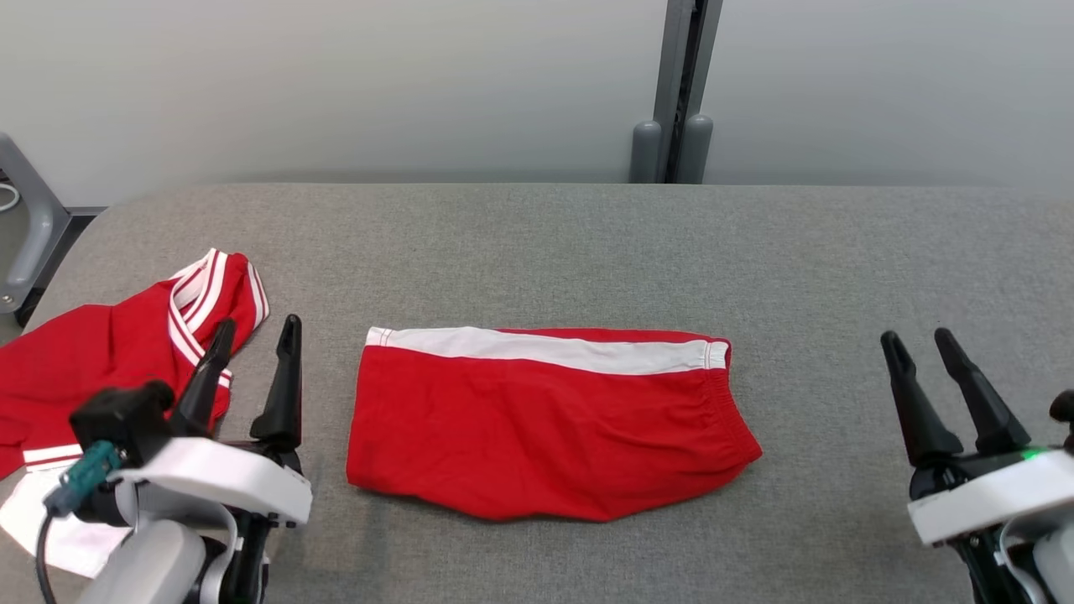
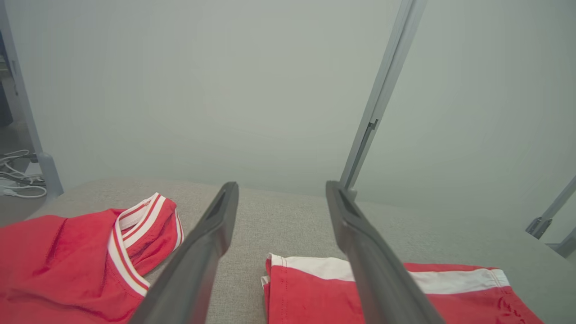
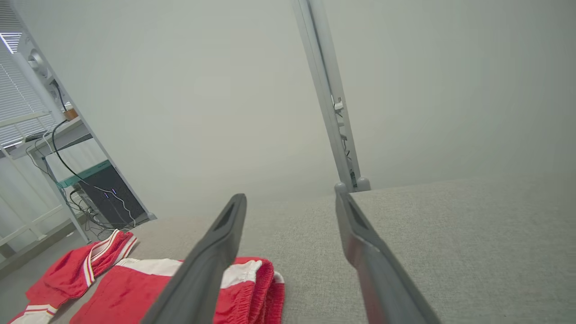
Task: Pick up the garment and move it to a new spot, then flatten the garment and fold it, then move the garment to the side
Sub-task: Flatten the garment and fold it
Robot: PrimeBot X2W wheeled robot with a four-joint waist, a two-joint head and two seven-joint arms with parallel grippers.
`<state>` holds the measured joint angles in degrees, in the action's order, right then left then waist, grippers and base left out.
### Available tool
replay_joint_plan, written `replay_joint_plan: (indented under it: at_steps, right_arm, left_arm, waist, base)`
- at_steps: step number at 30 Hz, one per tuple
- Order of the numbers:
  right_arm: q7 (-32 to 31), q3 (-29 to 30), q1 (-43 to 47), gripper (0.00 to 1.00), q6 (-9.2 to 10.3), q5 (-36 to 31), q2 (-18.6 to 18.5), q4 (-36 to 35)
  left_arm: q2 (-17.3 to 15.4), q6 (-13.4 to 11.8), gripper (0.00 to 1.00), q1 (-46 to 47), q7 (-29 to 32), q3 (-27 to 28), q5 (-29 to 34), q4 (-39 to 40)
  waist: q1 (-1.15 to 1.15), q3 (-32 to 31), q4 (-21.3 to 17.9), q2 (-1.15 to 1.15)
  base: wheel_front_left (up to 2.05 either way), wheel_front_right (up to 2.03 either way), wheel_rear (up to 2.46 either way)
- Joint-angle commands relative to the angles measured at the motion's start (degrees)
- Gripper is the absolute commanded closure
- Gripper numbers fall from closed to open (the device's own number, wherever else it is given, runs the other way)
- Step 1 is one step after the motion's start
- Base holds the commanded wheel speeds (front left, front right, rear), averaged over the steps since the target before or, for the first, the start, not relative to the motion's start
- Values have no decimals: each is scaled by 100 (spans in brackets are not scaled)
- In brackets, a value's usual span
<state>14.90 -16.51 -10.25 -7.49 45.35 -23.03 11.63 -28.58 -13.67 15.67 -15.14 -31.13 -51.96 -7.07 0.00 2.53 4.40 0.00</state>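
Left pincer and right pincer flank folded garment

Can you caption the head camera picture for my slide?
Folded red shorts lie on the grey table between the open left gripper and right gripper.

The left gripper ends in two long fingers of matt black, broad at the root and tapering to blunt rounded tips; from the left wrist they read as dark grey bars, each with a shallow recessed slot near its tip; a smooth white shell with rounded edges caps the wrist; on it sits a black block, with a teal plug and a dark cable looping below; the forearm is pale grey; the right gripper has the same black fingers and white shell, with a small green light glowing on it.
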Motion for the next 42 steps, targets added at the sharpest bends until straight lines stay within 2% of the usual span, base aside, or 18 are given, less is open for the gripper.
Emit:
replay_joint_plan:
  at_steps: [1, 8, 10, 13, 17, 22, 29, 37, 42]
  right_arm:
    - [21, 173, 172, 0, -2, -335, 133, -81]
    - [20, 908, 515, 0, -3, -1237, 852, -298]
    - [21, 973, 575, 0, -3, -1367, 955, -308]
    - [21, 1088, 764, 0, -3, -1668, 1304, -447]
    - [21, 967, 942, 0, -3, -2000, 1508, -409]
    - [21, 924, 864, 0, -2, -2020, 1543, -213]
    - [-105, 637, 448, 0, -3, -1760, 1311, 423]
    - [-622, 101, -179, 0, -2, -1190, 1047, 1232]
    - [-944, -84, -502, 0, -2, -998, 1076, 1733]
  left_arm:
    - [185, 54, 0, -188, -12, 277, 358, 44]
    - [987, 276, 0, -718, -13, 1230, 1650, 133]
    - [1069, 320, 0, -788, -13, 1372, 1843, 148]
    - [1392, 494, 0, -1064, -14, 1773, 2224, 194]
    - [1729, 845, 0, -1262, -14, 2118, 2597, 63]
    - [2041, 1186, 0, -1313, -14, 2430, 2911, -115]
    - [2314, 1527, 0, -1266, -14, 2777, 3198, -282]
    - [2478, 1732, 0, -1198, -14, 2993, 3403, -391]
    - [2518, 1811, 0, -1177, -14, 3045, 3476, -451]
  waist:
    - [0, 35, -22, 0]
    - [0, 150, -112, 0]
    - [0, 146, -137, 0]
    - [0, 99, -213, 0]
    - [0, 42, -261, 0]
    - [0, -23, -274, 0]
    - [0, -26, -115, 0]
    - [0, -34, 232, 0]
    - [0, -25, 412, 0]
  base:
    - [0, 0, 0]
    - [0, 0, 0]
    - [0, 0, 0]
    - [0, 0, 0]
    - [0, 0, 0]
    - [0, 0, 0]
    - [0, 0, 0]
    - [0, 0, 0]
    - [0, 0, 0]
